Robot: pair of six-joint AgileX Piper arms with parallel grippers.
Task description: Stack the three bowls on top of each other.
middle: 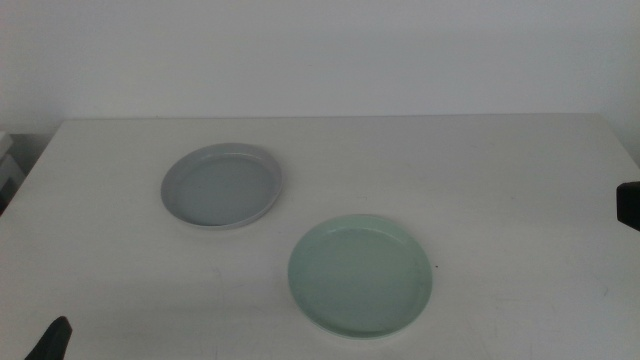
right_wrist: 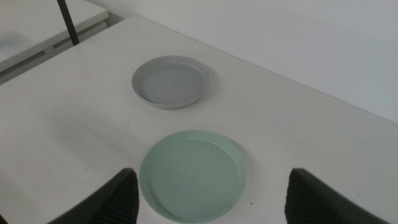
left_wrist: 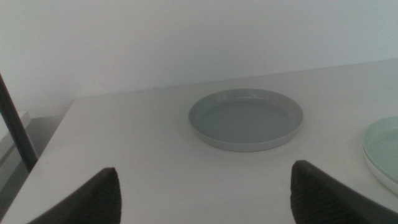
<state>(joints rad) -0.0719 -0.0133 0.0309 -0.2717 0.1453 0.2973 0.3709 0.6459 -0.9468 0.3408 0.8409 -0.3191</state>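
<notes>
Both my grippers are waiting with nothing in them: my left gripper (left_wrist: 202, 190) is sitting at the near left edge of the table (middle: 500, 160) with its jaws spread wide, and my right gripper (right_wrist: 208, 196) is hanging back on the right side, jaws likewise apart, looking down over the dishes. I am seeing only two bowls lying separately on the table: the grey-blue bowl (middle: 222, 186) toward the far left and the mint green bowl (middle: 361, 275) nearer and to the right, close together but not touching. I am not finding the white bowl as a separate dish in any view; a pale rim peeking out below the mint green one hints it may be lying underneath, though I cannot be sure. As I am judging it, the stacking is still at an early step. My next move is calling for one gripper to come down on a rim, probably the grey-blue bowl's since it lies just before my left jaws, pinch it, lift it level and set it squarely on the mint green one. I am reading no brands, labels or writing anywhere.
</notes>
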